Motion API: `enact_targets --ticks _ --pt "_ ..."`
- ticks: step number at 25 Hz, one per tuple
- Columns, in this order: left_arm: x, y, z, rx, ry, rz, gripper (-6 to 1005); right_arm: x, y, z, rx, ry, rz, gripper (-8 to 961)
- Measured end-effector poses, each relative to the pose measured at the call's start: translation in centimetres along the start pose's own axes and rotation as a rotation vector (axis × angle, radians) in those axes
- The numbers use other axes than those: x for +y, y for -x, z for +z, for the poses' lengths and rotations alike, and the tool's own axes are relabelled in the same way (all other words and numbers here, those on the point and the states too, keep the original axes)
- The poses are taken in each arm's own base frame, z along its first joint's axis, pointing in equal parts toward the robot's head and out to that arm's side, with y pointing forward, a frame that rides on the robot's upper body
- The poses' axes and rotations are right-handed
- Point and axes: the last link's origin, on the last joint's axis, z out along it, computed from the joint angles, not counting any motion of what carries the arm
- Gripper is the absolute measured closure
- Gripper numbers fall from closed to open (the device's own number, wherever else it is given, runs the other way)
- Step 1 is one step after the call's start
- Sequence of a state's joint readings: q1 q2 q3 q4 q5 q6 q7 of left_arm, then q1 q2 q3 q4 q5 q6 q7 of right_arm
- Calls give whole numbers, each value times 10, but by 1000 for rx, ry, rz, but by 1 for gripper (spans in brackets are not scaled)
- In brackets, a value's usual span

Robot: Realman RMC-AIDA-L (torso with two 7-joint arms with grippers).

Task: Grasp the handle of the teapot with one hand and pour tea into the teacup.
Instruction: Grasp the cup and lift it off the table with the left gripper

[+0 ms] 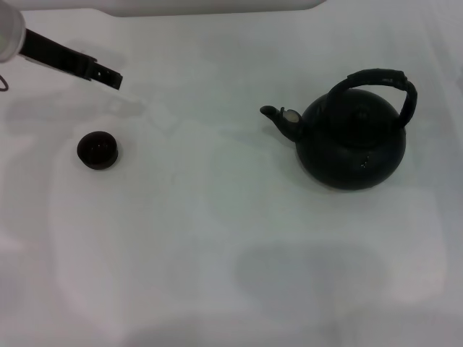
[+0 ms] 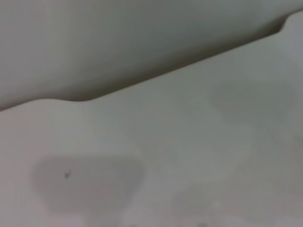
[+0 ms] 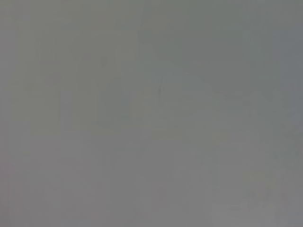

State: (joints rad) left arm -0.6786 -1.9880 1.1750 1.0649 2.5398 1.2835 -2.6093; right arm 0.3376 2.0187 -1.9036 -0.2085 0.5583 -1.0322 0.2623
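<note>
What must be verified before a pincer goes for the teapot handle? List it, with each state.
1. Teapot upright on the table: ok.
2. Handle arched over the lid, nothing on it: ok.
3. Spout points toward the teacup: ok.
4. Teacup upright, apart from the teapot: ok.
5. Left pincer far from the handle, beyond the teacup: not ok.
6. Right pincer position: cannot tell, not in view.
</note>
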Motion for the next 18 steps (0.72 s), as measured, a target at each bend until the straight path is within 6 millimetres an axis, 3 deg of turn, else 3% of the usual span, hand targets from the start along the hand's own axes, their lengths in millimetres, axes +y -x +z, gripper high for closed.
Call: enact_targets --ticks 18 --pt "9 23 20 -94 -9 3 144 0 -2 0 9 -2 3 112"
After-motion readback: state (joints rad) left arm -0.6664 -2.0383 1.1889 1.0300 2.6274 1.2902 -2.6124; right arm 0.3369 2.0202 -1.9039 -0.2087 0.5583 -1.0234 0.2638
